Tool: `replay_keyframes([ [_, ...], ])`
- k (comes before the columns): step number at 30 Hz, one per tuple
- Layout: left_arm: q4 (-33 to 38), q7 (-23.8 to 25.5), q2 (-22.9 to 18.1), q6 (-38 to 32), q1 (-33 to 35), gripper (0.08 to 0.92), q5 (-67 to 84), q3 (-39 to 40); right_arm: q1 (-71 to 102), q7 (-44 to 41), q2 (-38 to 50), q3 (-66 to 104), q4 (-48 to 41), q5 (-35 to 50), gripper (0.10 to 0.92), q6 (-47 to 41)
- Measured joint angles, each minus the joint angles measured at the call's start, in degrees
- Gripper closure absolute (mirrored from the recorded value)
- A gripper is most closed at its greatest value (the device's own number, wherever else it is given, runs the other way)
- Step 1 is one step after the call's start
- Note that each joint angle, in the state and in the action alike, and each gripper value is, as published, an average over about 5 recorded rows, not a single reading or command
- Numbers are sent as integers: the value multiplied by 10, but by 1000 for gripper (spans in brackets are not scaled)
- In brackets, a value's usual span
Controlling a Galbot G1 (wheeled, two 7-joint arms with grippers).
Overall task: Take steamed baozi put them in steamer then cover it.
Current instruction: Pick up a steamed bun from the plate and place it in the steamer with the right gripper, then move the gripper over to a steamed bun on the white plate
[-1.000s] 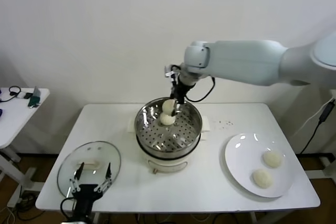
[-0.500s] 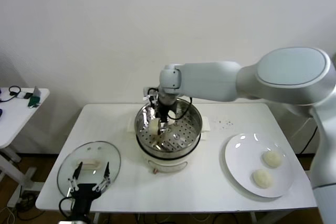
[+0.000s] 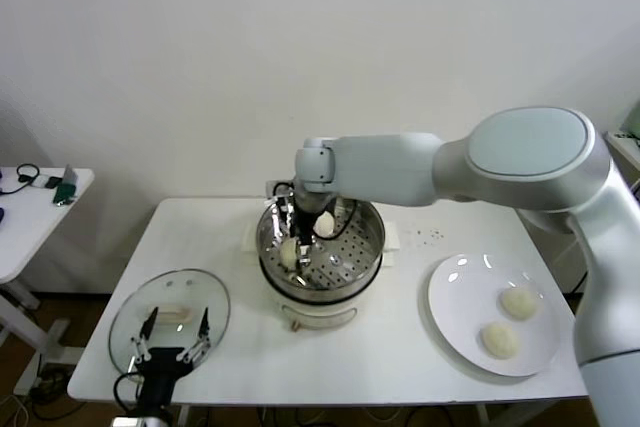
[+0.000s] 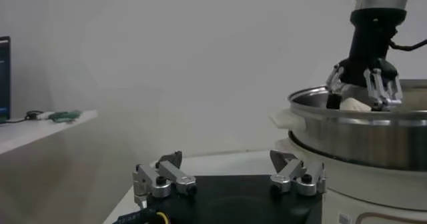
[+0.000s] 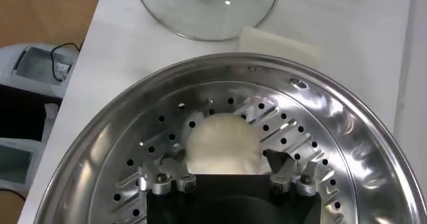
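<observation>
The steamer (image 3: 365, 247) stands mid-table on its white pot base (image 3: 320, 315). My right gripper (image 3: 296, 239) is down inside its left half, open. Its fingers (image 5: 160, 179) stand either side of a steamed baozi (image 5: 220, 144) that lies on the perforated floor (image 5: 307, 145). A second baozi (image 3: 325, 222) rests farther back in the basket. Two more baozi (image 3: 519, 302) (image 3: 500, 339) lie on the white plate (image 3: 460, 287) at the right. The glass cover (image 3: 170, 307) lies flat at the front left. My left gripper (image 3: 172, 345) hangs open at its near edge, holding nothing.
My right arm (image 3: 420, 162) stretches across above the back of the table. A white side table (image 3: 30, 207) with small items stands off to the left. Bare tabletop (image 3: 390, 367) lies in front of the pot.
My right gripper carried the baozi from the steamer's back rim down into its left half and opened, so the baozi now lies on the floor. The left gripper stayed put.
</observation>
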State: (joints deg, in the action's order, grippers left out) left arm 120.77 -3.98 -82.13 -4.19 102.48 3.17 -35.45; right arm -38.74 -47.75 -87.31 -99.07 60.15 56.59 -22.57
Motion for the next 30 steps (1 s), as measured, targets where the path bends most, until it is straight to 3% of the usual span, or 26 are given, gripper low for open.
replay_keyframes([
  [14, 0, 0, 1, 0, -1, 177, 0, 0, -80, -32, 89, 1, 80, -28, 203, 22],
  [30, -7, 24, 23, -32, 5, 177, 18, -3, -189, -76, 385, -46, 275, -165, 203, 47],
])
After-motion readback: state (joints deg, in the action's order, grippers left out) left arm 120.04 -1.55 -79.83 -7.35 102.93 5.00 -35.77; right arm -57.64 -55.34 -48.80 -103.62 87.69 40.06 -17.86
